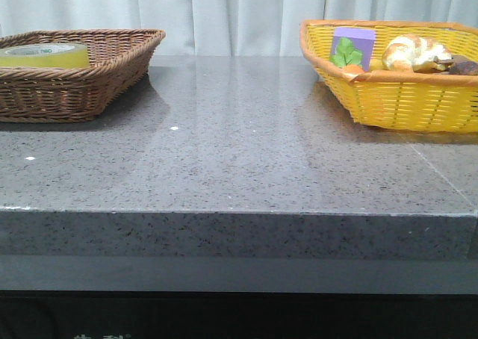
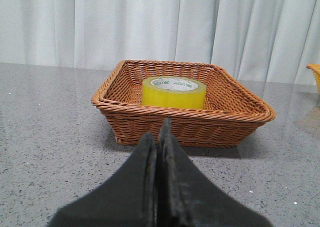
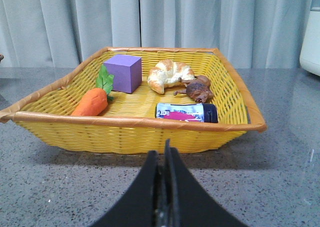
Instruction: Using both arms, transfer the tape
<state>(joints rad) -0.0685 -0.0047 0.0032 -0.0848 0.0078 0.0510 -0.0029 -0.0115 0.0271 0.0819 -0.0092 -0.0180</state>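
Tape (image 2: 173, 92) lies flat, hole up, inside the brown basket (image 2: 235, 118) on the left side of the surface (image 1: 239, 160). From my left wrist camera it sits straight ahead of the left gripper (image 2: 159, 137), past the basket's near rim; that gripper's fingers are pressed together on nothing. The tape is round, so no long axis matters. The only approach I see is down over the rim.

My right gripper (image 3: 164, 159) is also closed and empty. It faces the yellow basket (image 3: 135, 132), which holds a carrot (image 3: 91, 103), purple cube (image 3: 123, 73), croissant (image 3: 169, 73), a small brown toy and a dark packet (image 3: 187, 112), with no tape.

Left arm is clearly the nearer one. The tape in the brown basket fits either pickup spot or drop-off; I can't settle which.
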